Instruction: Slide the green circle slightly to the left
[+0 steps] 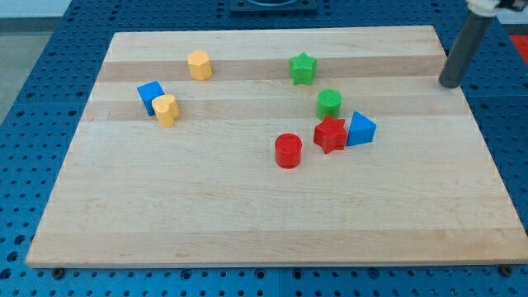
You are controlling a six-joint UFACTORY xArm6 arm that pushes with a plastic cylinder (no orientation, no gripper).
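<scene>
Rod stands at the wooden board's far right edge, my tip touching nothing, well apart from the green plastic circle. Likely staged right for a leftward push. Circle sits centre-right, just beyond the red star. Rod's top cut off.

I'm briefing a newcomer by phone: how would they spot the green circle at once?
Start at the wooden board and look right of centre, where four blocks cluster. The green circle is the cluster's topmost piece, just above the red star and blue triangle. Unlike the green star farther up, it is a round cylinder.
</scene>
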